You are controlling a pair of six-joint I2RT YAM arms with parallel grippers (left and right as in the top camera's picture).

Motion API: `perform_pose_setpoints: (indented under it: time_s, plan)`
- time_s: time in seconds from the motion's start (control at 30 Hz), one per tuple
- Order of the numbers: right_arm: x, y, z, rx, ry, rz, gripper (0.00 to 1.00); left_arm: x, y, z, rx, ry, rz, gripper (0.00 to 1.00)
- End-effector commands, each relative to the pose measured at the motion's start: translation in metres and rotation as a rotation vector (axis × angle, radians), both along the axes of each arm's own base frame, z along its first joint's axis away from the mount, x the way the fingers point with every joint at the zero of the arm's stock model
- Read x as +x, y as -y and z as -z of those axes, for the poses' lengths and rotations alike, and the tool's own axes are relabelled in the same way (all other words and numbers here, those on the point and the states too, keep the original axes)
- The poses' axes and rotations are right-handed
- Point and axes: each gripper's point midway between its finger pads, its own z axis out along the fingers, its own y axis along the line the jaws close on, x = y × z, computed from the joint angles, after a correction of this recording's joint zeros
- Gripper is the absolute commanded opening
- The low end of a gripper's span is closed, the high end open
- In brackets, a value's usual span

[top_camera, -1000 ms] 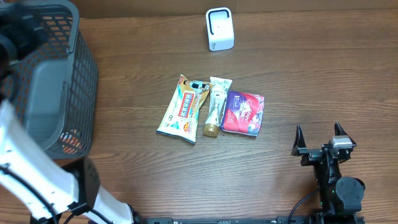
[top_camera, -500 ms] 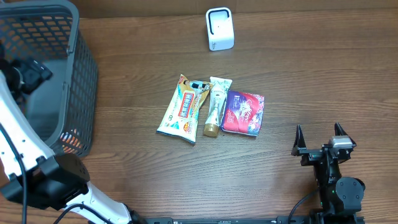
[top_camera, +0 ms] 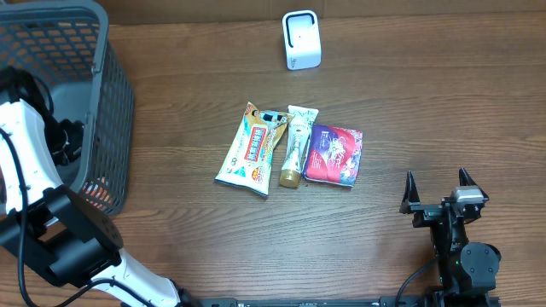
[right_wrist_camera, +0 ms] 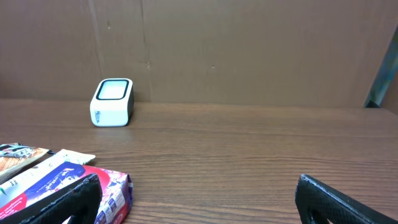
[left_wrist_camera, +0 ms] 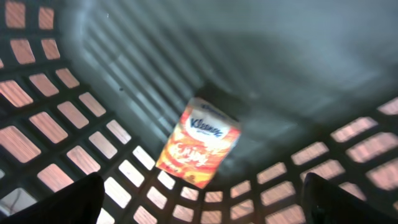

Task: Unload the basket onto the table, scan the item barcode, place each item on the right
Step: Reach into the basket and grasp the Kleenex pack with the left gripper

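At the far left edge of the table stood a grey mesh basket. The left arm reached down into it. The left gripper hung above the basket floor with its fingers spread wide, one at each lower corner of the wrist view, and nothing was caught between them. Below it an orange Kleenex pack lay flat on the basket floor, close to the mesh wall, and neither finger touched it.

Three items lay side by side on bare wood at the middle of the table. Leftmost was a snack pack, tilted. Just beside it was a tube, its brown cap toward the near edge. Against the tube's right side was a purple pack. All three lay flat, and no gripper touched them.

Behind them, toward the far edge and well apart, a white scanner stood upright. Its dark-rimmed window showed from above.

Near the right front corner was the right gripper. It sat low over the table and pointed toward the far edge. Its fingers were spread wide and held nothing. It was well apart from the three items. In its wrist view the purple pack lay ahead to the left and the scanner farther back.
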Motion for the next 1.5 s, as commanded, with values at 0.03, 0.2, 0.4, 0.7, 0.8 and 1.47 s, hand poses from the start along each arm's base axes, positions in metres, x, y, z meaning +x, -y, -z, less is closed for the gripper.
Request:
perform_pose_setpoints:
  time_s: [0.03, 0.2, 0.4, 0.7, 0.8, 1.47]
  plan:
    - [0.0, 0.001, 0.002, 0.0, 0.003, 0.005, 1.0, -0.021, 0.0, 0.024, 0.006, -0.076, -0.025, 0.89]
    - [0.0, 0.001, 0.002, 0.0, 0.003, 0.005, 1.0, -0.034, 0.009, 0.06, -0.025, -0.116, -0.024, 0.86]
    - [0.0, 0.001, 0.002, 0.0, 0.003, 0.005, 1.0, -0.039, 0.019, 0.094, -0.053, -0.103, -0.021, 0.75]
    - [0.0, 0.001, 0.002, 0.0, 0.003, 0.005, 1.0, -0.042, 0.019, 0.111, -0.038, -0.092, -0.019, 0.23]
    - [0.0, 0.001, 0.002, 0.0, 0.003, 0.005, 1.0, -0.038, 0.014, 0.107, -0.019, -0.089, -0.007, 0.04]
    - [0.0, 0.001, 0.002, 0.0, 0.003, 0.005, 1.0, 0.045, -0.003, -0.22, 0.196, 0.581, 0.014, 0.04]
